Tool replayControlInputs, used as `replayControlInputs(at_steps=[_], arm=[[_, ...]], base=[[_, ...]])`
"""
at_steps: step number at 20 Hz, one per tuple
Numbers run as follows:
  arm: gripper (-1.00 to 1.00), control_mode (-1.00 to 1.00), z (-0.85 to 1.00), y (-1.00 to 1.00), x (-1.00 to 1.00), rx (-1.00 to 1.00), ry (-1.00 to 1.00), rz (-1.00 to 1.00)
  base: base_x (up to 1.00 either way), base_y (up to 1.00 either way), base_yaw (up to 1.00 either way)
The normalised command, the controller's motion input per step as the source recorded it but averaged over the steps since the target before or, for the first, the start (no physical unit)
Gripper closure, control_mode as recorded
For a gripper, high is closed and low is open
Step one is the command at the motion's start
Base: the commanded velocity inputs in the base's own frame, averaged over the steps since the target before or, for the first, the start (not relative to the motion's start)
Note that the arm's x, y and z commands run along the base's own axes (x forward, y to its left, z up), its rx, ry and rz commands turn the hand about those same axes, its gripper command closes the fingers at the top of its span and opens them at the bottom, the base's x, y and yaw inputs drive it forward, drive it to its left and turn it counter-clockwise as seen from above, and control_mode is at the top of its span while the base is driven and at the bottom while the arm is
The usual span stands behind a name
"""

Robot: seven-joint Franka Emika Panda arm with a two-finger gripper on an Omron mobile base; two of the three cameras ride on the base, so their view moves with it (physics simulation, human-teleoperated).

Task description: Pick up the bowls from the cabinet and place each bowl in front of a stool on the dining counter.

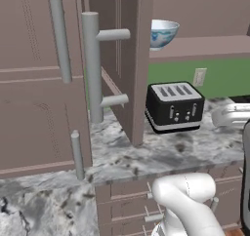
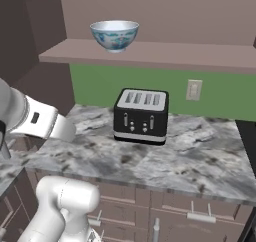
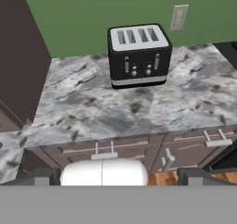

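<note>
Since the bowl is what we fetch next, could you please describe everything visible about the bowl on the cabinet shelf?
The bowl is round, white and porcelain-looking, with a blue-green painted pattern outside and a plain white inside. It stands upright on a small foot on the brown shelf of the open cabinet, near the shelf's left end and above the black toaster. It looks empty. Nothing but the shelf touches it. In the left base view the cabinet door partly hides it.
</note>
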Motion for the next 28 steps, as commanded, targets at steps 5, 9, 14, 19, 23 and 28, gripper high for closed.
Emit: replayControlInputs(at_steps=[5, 9, 14, 19, 23, 28], arm=[[-1.00, -1.00, 0.00, 0.00, 0.00, 0.00, 0.00, 0.00], [-1.00, -1.00, 0.02, -0.05, 0.03, 0.06, -0.01, -0.01], [-1.00, -1.00, 0.64, 0.00, 0.00, 0.25, -0.18, -0.08], [-1.00, -1.00, 0.85, 0.06, -0.01, 0.27, -0.17, -0.08], [-1.00, -1.00, 0.65, 0.09, -0.01, 0.23, -0.15, -0.12], [-1.00, -1.00, 0.14, -0.01, 0.02, 0.26, -0.18, -0.17]], base=[[0.00, -0.01, 0.00], [0.00, 0.00, 0.00], [0.00, 0.00, 0.00], [0.00, 0.00, 0.00], [0.00, 0.00, 0.00], [0.00, 0.00, 0.00]])
